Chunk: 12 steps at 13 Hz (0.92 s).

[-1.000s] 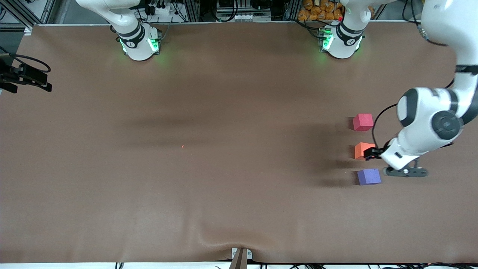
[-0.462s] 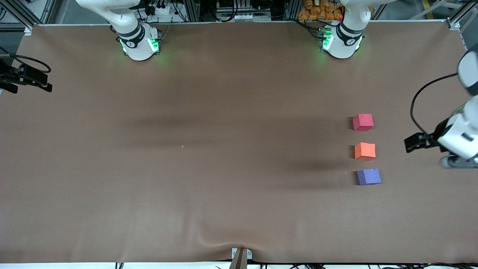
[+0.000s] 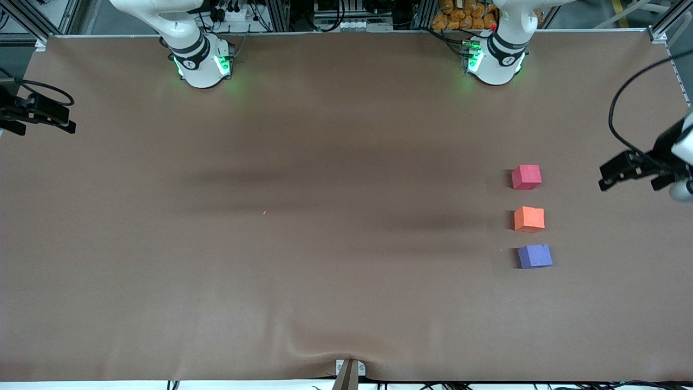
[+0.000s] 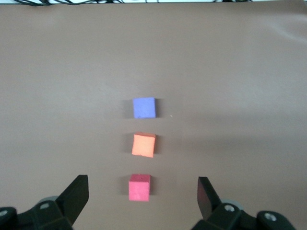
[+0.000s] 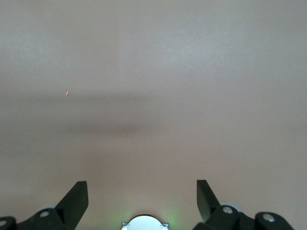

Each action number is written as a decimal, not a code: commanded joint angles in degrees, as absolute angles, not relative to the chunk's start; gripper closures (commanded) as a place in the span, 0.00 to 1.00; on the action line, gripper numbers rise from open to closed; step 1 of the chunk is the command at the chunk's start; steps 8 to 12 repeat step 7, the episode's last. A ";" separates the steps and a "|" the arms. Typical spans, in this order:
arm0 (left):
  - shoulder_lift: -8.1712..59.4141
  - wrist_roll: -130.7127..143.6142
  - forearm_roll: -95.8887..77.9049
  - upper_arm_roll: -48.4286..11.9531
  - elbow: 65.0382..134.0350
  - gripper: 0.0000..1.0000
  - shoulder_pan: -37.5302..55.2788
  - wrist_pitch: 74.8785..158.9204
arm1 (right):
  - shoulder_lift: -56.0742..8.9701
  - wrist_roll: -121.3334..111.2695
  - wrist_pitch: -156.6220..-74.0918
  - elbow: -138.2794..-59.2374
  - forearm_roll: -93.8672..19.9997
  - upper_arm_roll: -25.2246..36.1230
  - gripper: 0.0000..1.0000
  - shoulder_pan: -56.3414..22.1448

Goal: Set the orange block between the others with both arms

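Observation:
The orange block (image 3: pixel 529 219) rests on the table between the others, the red-pink cube (image 3: pixel 526 177) and the purple cube (image 3: pixel 535 256), all in one row with small gaps. The left wrist view shows the same row: purple cube (image 4: pixel 144 107), orange block (image 4: pixel 143 144), red-pink cube (image 4: pixel 139 187). My left gripper (image 3: pixel 609 176) hangs open and empty in the air over the left arm's end of the table, high above the cubes; its fingers (image 4: pixel 79 194) stand wide. My right gripper (image 5: pixel 141 196) is open and empty, high above its own green-lit base (image 5: pixel 144 223).
The brown table cover (image 3: pixel 346 216) has a tiny red speck (image 3: pixel 265 212) near the middle and a wrinkle at the edge nearest the front camera. The black device with a cable (image 3: pixel 38 111) at the right arm's end is my right gripper. Both arm bases (image 3: pixel 201 62) (image 3: pixel 495 59) stand along the table's edge.
My left gripper has let go of the orange block and risen almost straight up. The block stays between the two cubes. The right arm waits.

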<state>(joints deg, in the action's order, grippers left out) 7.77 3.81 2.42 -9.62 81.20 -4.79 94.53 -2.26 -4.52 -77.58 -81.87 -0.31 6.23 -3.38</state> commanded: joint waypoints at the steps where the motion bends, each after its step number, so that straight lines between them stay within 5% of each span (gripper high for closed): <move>1: 0.81 4.22 0.97 -3.89 89.71 0.00 0.42 94.04 | -2.20 -3.43 -77.34 -81.74 -1.05 6.06 0.00 -3.08; 12: -1.49 3.86 0.70 -2.28 92.02 0.00 1.14 93.43 | -2.20 -3.43 -77.26 -81.74 -1.05 6.06 0.00 -3.08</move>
